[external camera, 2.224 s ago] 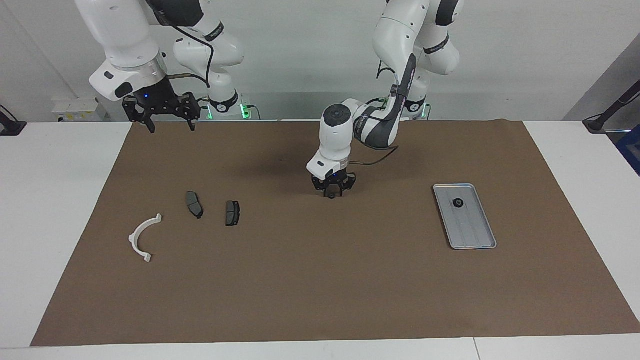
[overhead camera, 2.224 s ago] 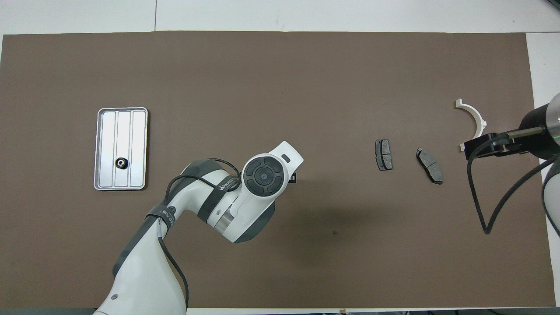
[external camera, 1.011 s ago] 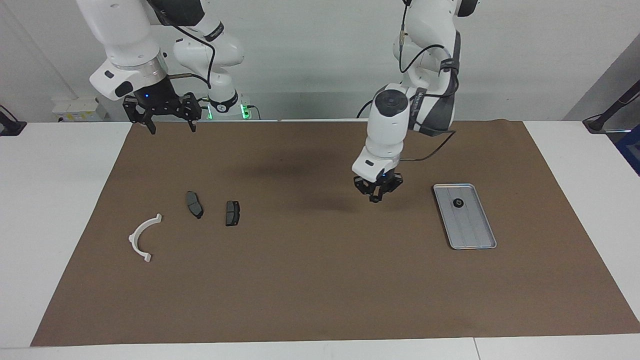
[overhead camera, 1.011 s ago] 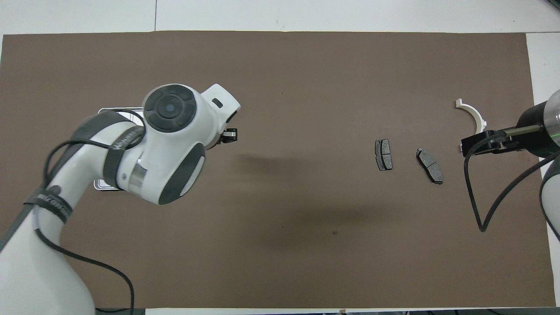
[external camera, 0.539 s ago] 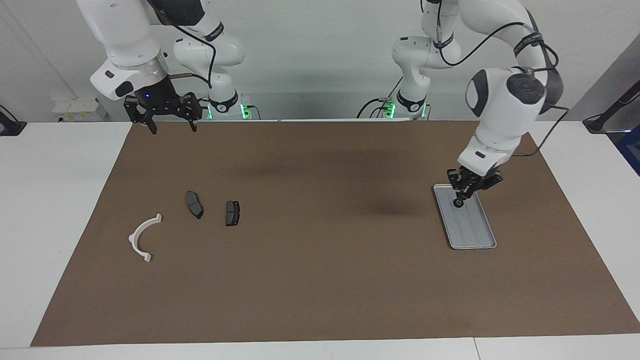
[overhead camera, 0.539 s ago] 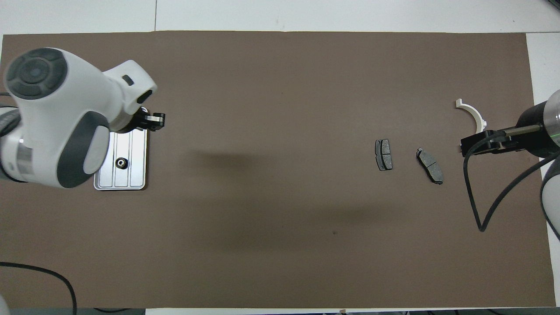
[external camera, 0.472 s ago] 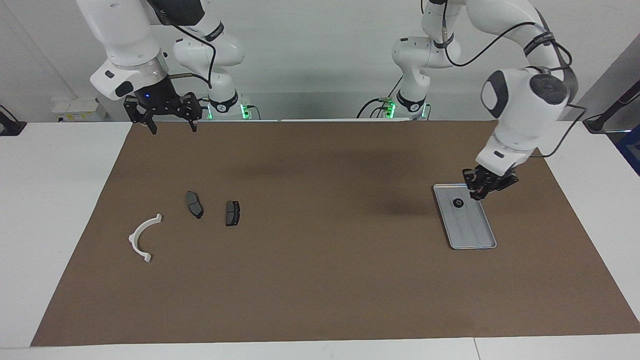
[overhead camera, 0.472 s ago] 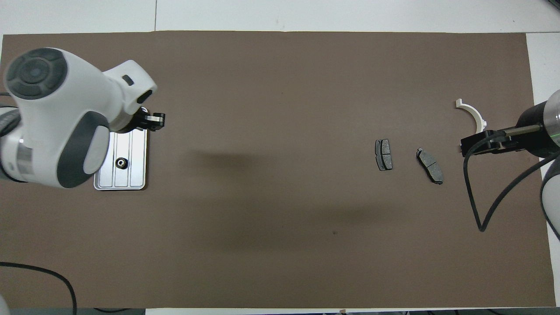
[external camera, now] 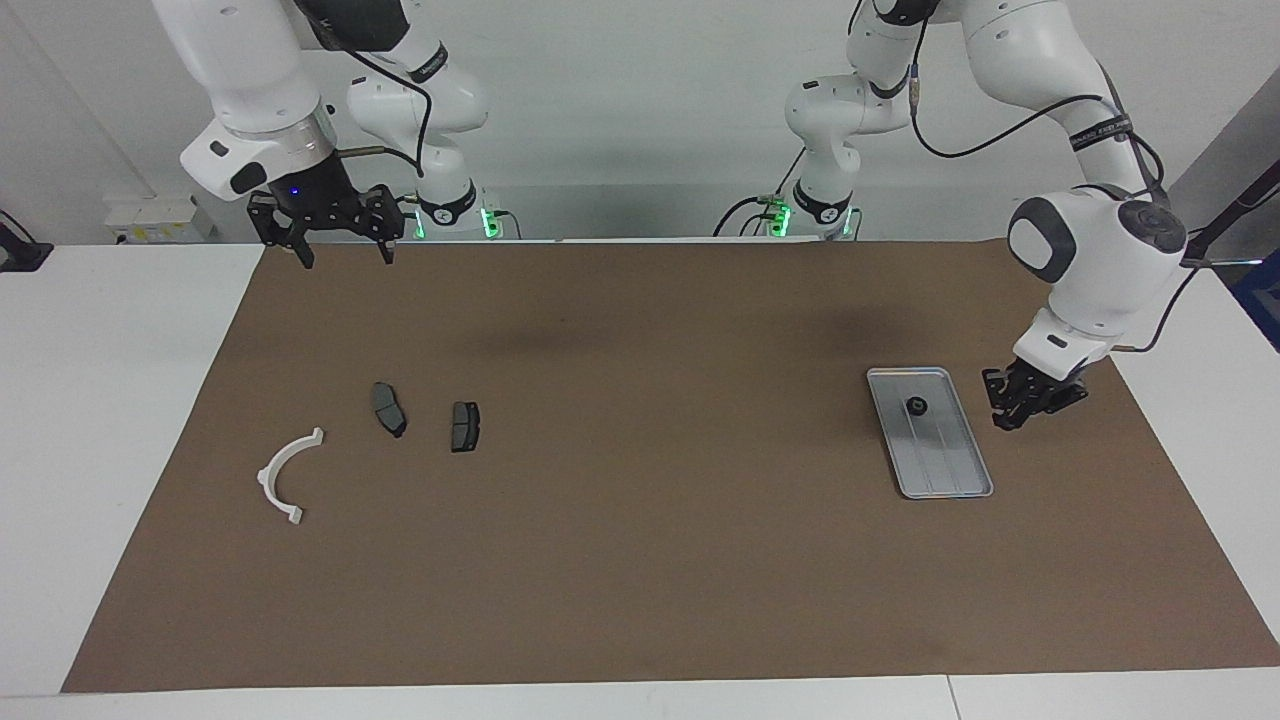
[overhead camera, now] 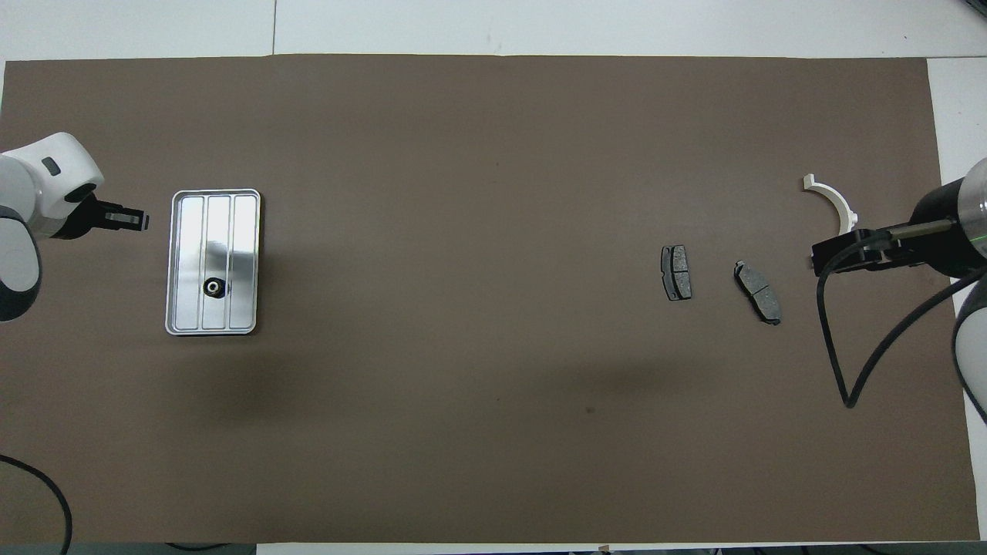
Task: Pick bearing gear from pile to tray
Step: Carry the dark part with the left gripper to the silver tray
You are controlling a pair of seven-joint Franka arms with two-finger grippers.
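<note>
A small black bearing gear [external camera: 915,405] [overhead camera: 213,287] lies in the silver tray [external camera: 945,470] [overhead camera: 218,223], in the part nearer the robots. My left gripper [external camera: 1005,420] [overhead camera: 133,222] is shut and hangs low over the mat beside the tray, toward the left arm's end. I cannot make out anything between its fingertips. The pile lies toward the right arm's end: a white arc [external camera: 285,475] [overhead camera: 837,204] and two dark brake pads [external camera: 388,408] [external camera: 465,426] [overhead camera: 676,272] [overhead camera: 758,291]. My right gripper [external camera: 340,255] [overhead camera: 840,258] waits open, raised beside the white arc.
A brown mat [external camera: 640,560] covers most of the white table [external camera: 110,420]. A black cable [overhead camera: 840,347] loops down from the right arm.
The left gripper, now shut, has travelled from the mat's middle across the tray and come down past it at the left arm's end. The right arm has not moved.
</note>
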